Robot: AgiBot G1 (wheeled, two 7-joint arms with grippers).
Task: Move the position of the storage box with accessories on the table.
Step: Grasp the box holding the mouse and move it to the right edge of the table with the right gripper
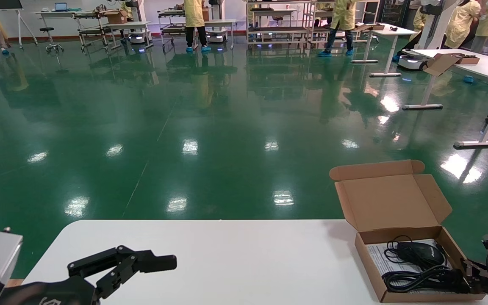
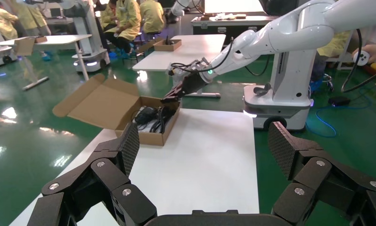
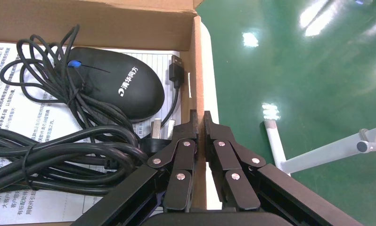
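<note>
The right gripper's (image 3: 199,123) jaws pinch the box's (image 1: 370,262) thin side wall at the worktop's (image 1: 227,262) right edge; cardboard may buckle or slip, spilling mouse (image 3: 111,83) and cables (image 3: 59,155). Left gripper (image 2: 205,155) jaws spread, idle.

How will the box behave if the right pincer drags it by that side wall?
The box is thin cardboard, so the wall pinched by the right pincer may flex. It probably slides easily on the smooth table. The raised lid may wobble, and the loose mouse could shift.

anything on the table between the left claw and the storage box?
Nothing: head view shows bare table between the open left claw and the storage box, whose wall the right claw grips.
</note>
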